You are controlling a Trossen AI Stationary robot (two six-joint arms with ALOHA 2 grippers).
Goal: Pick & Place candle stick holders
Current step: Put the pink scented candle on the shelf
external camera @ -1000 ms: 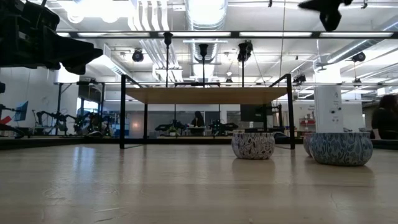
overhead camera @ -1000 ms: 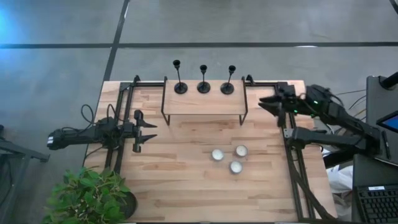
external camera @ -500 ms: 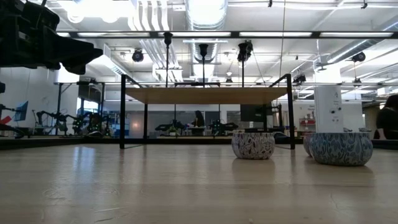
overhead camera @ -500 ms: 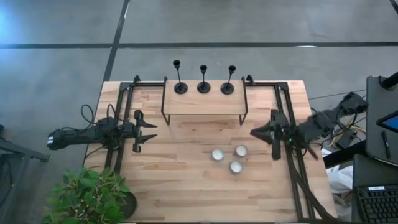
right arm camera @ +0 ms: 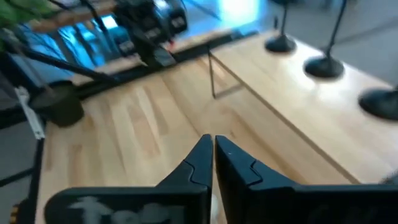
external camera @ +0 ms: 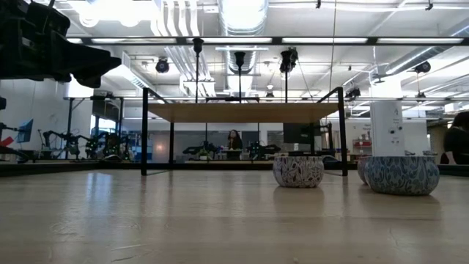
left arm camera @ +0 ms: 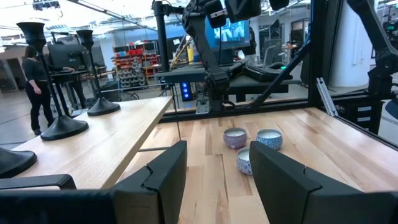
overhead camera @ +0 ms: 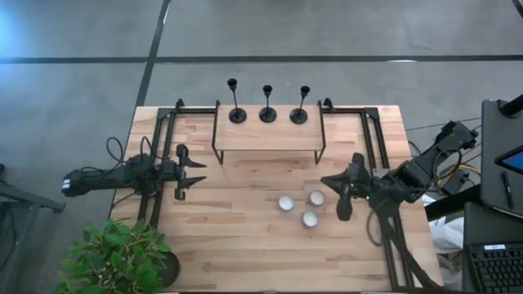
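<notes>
So far no pick: right gripper [overhead camera: 334, 189], fingers closed & empty, has swung from far right corner to mid-table by candle cups [overhead camera: 301, 207]. Left gripper [overhead camera: 198, 173] idle at left, fingers open. Candle stick holders [overhead camera: 267, 104] untouched on raised shelf [overhead camera: 265, 137], far side.

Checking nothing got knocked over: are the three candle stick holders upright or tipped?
Upright. The three candle stick holders stand in a row on the raised shelf, bases flat, stems vertical. Neither end effector touches them.
</notes>
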